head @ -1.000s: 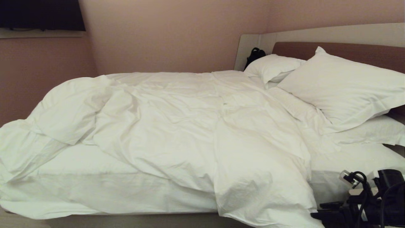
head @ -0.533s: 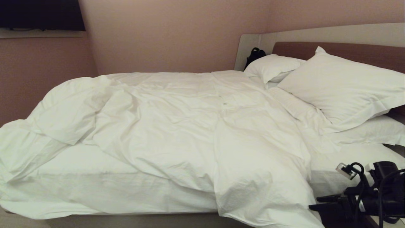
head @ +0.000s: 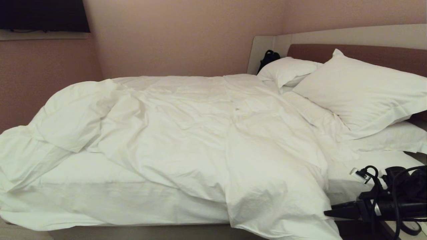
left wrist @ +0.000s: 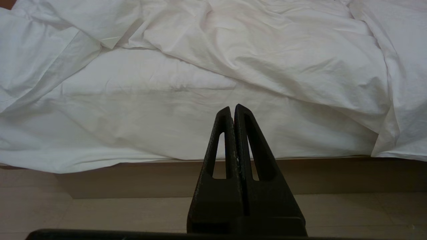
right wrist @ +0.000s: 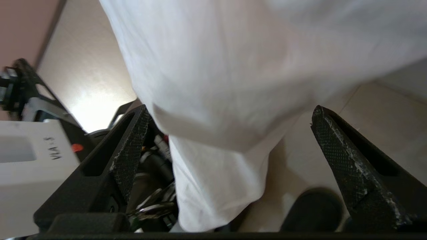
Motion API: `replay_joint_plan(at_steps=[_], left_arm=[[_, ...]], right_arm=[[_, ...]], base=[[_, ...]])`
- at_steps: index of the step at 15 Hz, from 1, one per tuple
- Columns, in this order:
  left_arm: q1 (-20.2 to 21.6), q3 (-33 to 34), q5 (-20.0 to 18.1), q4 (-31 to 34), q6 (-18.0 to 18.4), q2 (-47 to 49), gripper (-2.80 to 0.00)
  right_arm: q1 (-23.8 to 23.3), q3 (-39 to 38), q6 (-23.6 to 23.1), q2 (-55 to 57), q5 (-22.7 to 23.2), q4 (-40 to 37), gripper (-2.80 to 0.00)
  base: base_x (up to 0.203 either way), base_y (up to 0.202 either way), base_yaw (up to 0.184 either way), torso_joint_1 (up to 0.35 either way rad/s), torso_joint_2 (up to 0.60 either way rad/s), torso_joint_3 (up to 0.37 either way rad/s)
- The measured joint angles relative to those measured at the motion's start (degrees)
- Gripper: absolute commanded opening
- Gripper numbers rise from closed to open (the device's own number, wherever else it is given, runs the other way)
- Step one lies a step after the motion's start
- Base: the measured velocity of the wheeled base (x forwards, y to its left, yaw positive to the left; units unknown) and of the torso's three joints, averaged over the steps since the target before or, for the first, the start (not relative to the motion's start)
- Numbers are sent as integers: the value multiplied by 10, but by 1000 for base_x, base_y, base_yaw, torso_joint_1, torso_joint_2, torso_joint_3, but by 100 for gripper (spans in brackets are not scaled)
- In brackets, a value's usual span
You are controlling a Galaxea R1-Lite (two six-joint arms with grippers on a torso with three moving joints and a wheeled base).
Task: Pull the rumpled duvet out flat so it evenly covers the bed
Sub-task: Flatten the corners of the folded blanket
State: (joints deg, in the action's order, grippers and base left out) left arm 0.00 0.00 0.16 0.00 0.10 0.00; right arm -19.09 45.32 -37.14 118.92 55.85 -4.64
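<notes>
Bed: the bed (head: 140, 230) runs left to right across the head view, foot at the left, headboard (head: 367, 55) at the right inside a pale panel (head: 333, 35); its beige base shows along the near edge.
On the bed: the duvet (head: 186, 133), at least three pillows (head: 363, 93) at the head, and a bare strip of sheet (head: 100, 193) along the near side.
Duvet: rumpled, lying over the middle and far side; its long axis follows the bed. The foot end is bunched and folded at the left. One near corner hangs over the bed's edge just left of the right claw.
Room: pinkish walls (head: 183, 36), a dark screen (head: 43, 15) high at the left, a black object (head: 268, 58) beside the far pillow, pale floor (left wrist: 100, 213) in the left wrist view.
Right claw: the right claw (right wrist: 230, 156) sits low at the right of the head view, beside the bed's near edge. Its jaws stand wide apart, with the hanging duvet corner between them; they grip nothing.
Left claw: the left claw (left wrist: 233, 111) is parked facing the bed's near side, above the floor, fingers pressed together and empty.
</notes>
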Motion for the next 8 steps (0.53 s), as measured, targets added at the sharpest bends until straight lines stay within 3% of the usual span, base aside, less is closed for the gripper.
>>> replay_joint_plan(at_steps=[8], left_arm=[[0,0,0,0,0,0,-280]], right_arm=[[-15,14,-2,18,-12,-40,0]], base=[[0,0,0,0,0,0]])
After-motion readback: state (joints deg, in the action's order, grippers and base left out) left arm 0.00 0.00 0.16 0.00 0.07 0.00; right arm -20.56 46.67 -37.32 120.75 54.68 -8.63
